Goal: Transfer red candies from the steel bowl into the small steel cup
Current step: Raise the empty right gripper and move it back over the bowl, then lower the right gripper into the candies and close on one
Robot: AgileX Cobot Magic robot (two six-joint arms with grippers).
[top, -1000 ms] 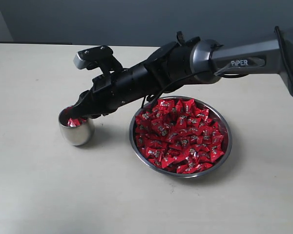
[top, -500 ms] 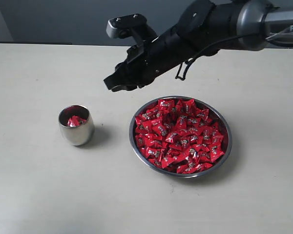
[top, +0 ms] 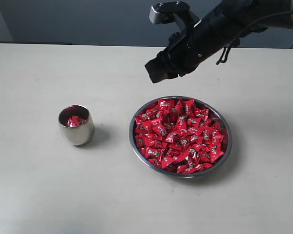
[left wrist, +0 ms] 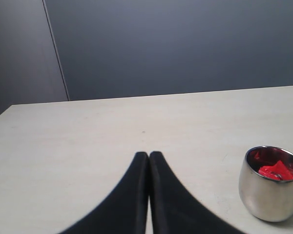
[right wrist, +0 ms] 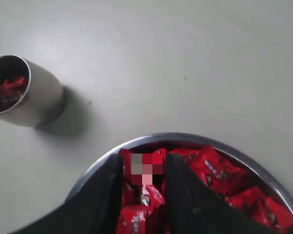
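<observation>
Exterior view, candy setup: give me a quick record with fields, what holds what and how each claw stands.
steel bowl: on the table, heaped with red candies
small steel cup: upright, standing apart from the steel bowl, some red candies inside
right claw: open, in the air over the steel bowl's far rim, nothing seen held
left claw: shut, holding nothing, apart from the small steel cup
</observation>
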